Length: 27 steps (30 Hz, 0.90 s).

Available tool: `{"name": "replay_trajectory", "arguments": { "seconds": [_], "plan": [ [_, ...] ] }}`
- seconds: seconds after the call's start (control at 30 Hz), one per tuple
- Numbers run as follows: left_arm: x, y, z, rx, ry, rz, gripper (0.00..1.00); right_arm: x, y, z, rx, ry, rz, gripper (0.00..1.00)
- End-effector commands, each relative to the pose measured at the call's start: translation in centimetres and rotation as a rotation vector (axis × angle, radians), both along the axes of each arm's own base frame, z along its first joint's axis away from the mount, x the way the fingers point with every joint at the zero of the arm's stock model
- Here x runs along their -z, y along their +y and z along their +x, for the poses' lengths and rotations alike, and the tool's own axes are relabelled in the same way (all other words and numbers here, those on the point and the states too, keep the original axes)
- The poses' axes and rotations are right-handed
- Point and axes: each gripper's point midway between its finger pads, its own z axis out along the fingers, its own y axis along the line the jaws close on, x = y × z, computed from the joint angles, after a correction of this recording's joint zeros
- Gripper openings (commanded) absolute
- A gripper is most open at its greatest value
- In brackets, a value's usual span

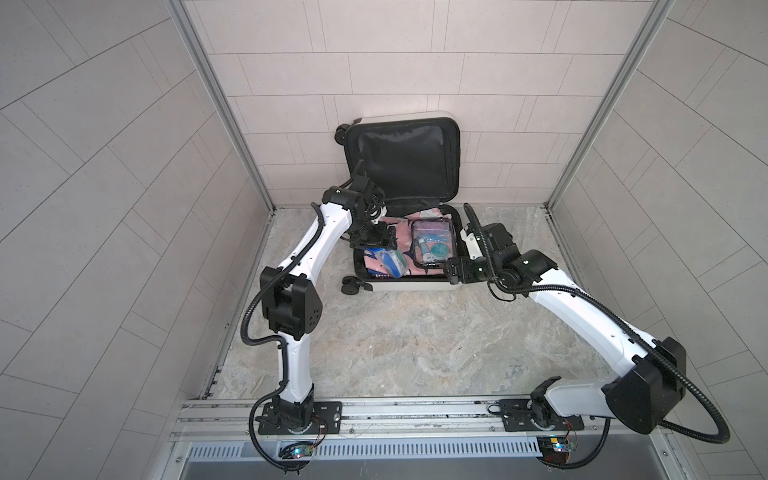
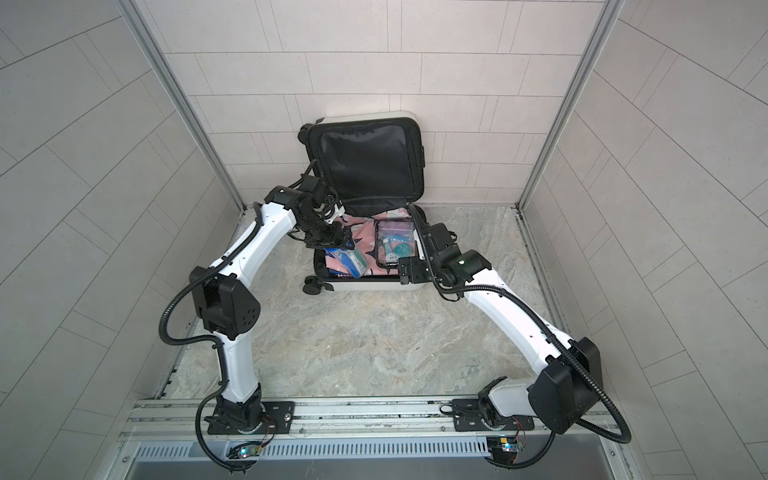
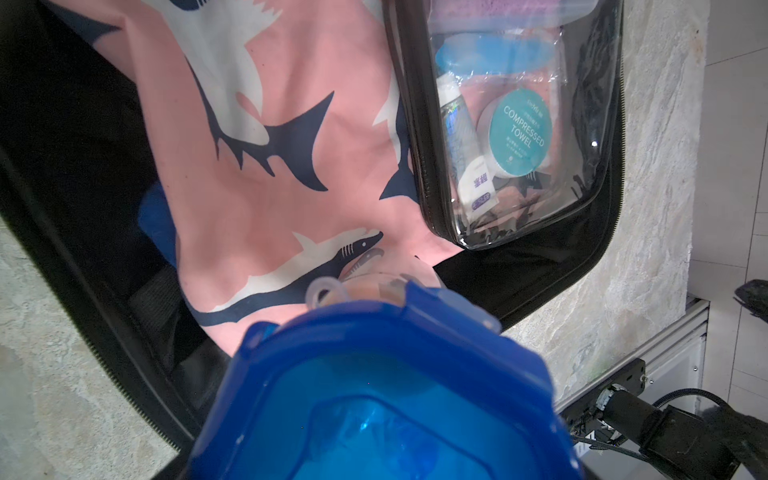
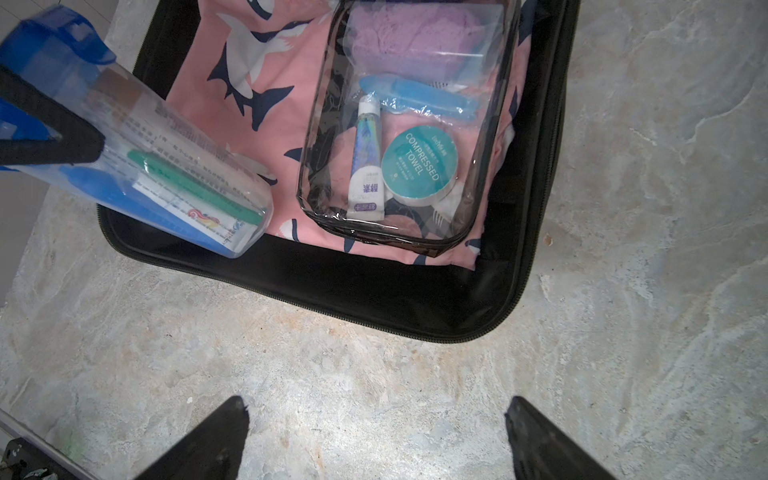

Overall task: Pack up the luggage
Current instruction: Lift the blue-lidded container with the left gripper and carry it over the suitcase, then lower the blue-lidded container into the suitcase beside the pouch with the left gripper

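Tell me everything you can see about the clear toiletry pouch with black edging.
The clear plastic toiletry pouch with black edging is a rounded rectangle lying flat on the pink shark-print cloth in the lower half of the open white hard-shell suitcase, toward its right wall in both top views. Inside show a purple fluffy item, a blue wrapped piece, a small white tube and a round teal-labelled compressed towel. Nothing rests on it.
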Motion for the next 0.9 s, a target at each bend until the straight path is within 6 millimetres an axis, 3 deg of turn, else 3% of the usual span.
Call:
{"name": "replay_trajectory", "arguments": {
  "seconds": [0.0, 0.23, 0.3, 0.37, 0.47, 0.5, 0.53, 0.73, 0.87],
  "plan": [
    [-0.9, -1.0, 0.6, 0.026, -0.027, -0.017, 0.49, -0.1, -0.3, -0.3, 0.008, -0.004, 0.007, 0.98],
    [1.1, -2.5, 3.2, 0.011, -0.007, -0.032, 0.50, 0.3, -0.4, -0.3, 0.015, 0.003, 0.005, 0.98],
    [1.5, -2.9, 4.3, -0.004, -0.013, -0.040, 0.54, 0.5, -0.4, -0.3, 0.017, 0.005, 0.007, 0.98],
    [1.8, -3.1, 5.5, -0.025, -0.027, -0.034, 0.64, 0.6, -0.5, -0.3, 0.020, 0.005, 0.007, 0.98],
    [2.1, -3.5, 7.2, -0.052, -0.046, -0.043, 0.85, 0.6, -0.6, -0.4, 0.020, 0.006, 0.007, 0.98],
    [2.3, -3.7, 7.8, -0.062, -0.051, -0.051, 0.97, 0.6, -0.6, -0.4, 0.022, 0.005, 0.008, 0.98],
    [2.5, -3.8, 8.3, -0.074, -0.055, -0.060, 1.00, 0.5, -0.6, -0.5, 0.021, 0.005, 0.010, 0.98],
    [2.6, -4.8, 11.7, -0.173, -0.100, -0.157, 1.00, 0.5, -0.7, -0.7, 0.015, 0.007, 0.014, 0.98],
    [0.7, -5.4, 13.5, -0.214, -0.162, -0.240, 1.00, 0.5, -0.7, -0.9, 0.013, 0.009, 0.013, 0.98]
  ]
}}
